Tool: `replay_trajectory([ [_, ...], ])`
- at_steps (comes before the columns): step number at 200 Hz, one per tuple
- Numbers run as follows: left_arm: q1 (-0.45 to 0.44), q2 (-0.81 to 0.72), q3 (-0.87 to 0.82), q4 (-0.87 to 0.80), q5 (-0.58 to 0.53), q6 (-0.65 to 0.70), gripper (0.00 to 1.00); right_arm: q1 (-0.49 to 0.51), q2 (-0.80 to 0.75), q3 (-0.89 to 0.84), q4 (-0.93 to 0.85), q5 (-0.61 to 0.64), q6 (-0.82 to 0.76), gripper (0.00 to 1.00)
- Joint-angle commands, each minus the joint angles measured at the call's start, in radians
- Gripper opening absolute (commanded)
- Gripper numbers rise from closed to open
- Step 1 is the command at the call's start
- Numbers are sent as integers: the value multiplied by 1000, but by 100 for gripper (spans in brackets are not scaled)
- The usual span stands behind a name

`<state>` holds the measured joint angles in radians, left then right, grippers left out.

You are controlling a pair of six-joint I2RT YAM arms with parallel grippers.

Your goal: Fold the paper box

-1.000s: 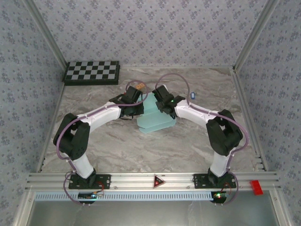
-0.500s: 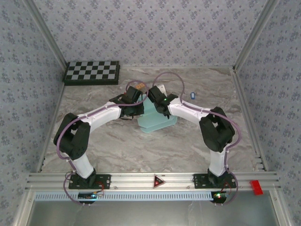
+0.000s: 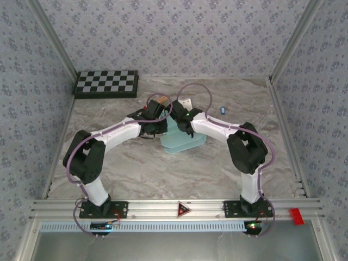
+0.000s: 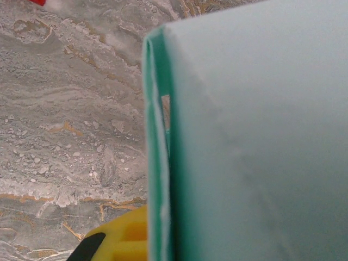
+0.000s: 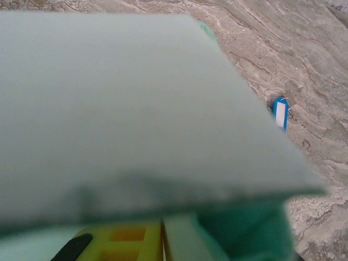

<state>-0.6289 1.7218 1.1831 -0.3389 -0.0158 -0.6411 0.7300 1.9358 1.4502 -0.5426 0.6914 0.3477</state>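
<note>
I have the paper box near the middle of the worktop, slightly toward the far side. It is thin, pale aqua-blue cardboard. Its low, flat part lies on the surface, and at its far end a panel seems to stand up. On my left wrist feed the box shows a broad smooth face on the right. A darker green edge runs top to bottom, with a narrow slit between two layers. On my right wrist feed a wide blurred panel spreads across the top, with greener card below it at the lower right.

Marbled table, checkerboard, paper box, blue tag
</note>
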Motion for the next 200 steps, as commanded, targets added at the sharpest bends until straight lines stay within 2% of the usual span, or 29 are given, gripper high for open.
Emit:
replay_trajectory([
  [1, -4, -19, 36, -12, 5, 13, 0, -26, 5, -56, 12, -2, -75, 17],
  [33, -3, -19, 35, -12, 10, 13, 0, -42, -43, -104, 99, -114, -72, 18],
  [200, -4, -27, 29, -9, 13, 15, 0, -98, -60, -137, 169, -260, -9, 23],
])
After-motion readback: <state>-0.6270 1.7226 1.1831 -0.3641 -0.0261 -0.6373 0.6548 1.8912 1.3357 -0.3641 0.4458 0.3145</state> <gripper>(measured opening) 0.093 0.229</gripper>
